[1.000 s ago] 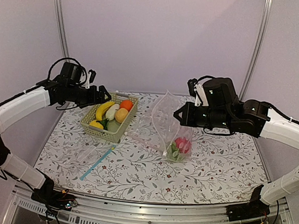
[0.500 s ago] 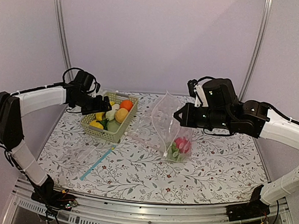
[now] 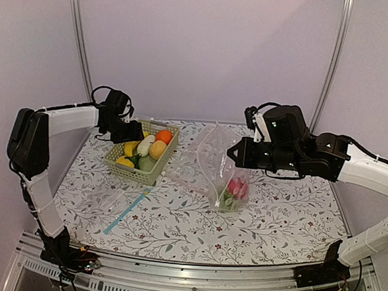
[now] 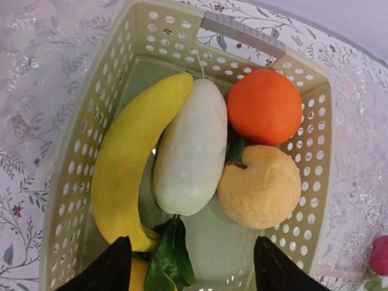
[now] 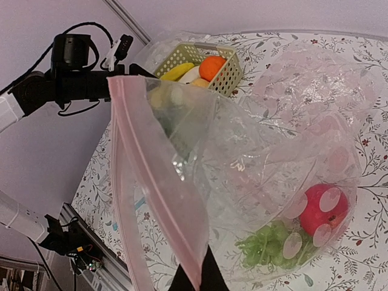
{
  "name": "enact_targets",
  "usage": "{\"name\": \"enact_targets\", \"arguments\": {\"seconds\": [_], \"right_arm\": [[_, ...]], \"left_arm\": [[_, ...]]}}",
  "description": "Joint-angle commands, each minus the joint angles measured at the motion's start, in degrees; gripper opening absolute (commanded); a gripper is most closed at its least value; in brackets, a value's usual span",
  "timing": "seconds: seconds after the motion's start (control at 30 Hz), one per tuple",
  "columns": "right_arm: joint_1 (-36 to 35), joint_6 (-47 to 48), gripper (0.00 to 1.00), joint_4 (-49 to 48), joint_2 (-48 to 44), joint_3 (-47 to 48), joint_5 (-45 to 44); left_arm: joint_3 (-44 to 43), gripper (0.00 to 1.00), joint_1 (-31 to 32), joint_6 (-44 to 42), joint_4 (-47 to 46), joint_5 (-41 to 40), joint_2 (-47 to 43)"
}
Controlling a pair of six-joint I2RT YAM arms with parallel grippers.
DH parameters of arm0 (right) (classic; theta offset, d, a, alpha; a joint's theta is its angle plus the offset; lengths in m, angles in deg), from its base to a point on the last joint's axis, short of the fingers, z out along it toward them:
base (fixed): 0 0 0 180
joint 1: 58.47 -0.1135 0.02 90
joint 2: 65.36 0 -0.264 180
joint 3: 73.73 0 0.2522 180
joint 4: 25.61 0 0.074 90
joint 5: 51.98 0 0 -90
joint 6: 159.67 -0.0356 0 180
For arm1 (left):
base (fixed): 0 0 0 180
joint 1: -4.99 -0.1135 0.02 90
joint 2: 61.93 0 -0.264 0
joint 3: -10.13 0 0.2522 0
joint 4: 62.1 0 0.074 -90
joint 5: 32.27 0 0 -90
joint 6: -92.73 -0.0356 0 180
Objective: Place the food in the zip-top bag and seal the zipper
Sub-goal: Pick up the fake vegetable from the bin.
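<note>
Plain lilac walls [image 3: 206, 47]; two metal corner posts [image 3: 80, 33]; worktop [image 3: 275, 223] covered by floral-print cloth; aluminium rail [image 3: 192, 276] along near edge.

The bench [image 3: 275, 223] carries at least three clear bags, among them one zip-top bag [image 5: 267, 139] with a single pink zipper [image 5: 154, 182], near the middle toward one o'clock, and one flat bag [image 3: 111, 203] with one blue strip [image 3: 127, 211] at eight o'clock. One lattice basket [image 4: 60, 200] at ten o'clock holds five pieces of food: one banana [image 4: 130, 163], one white radish [image 4: 191, 151], one orange [image 4: 264, 106], one peach [image 4: 260, 188] and one lemon [image 3: 124, 162], the last mostly hidden. Inside the zip-top bag lie two more pieces, one red apple [image 5: 321, 209] and one bunch of greens [image 5: 267, 245], which makes seven in all.
</note>
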Motion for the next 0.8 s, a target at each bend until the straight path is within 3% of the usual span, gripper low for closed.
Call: {"name": "enact_targets", "arguments": {"seconds": [0.0,0.77], "right_arm": [[0.3,0.0,0.00,0.0,-2.1,-1.3,-1.3],[0.3,-0.1,0.00,0.0,-1.8,-0.7,-0.9]], "left_arm": [[-3.5,0.67,-0.5,-1.1,1.0,-0.1,4.3],[-11.5,0.51,1.1,-3.8,1.3,1.2,16.2]]}}
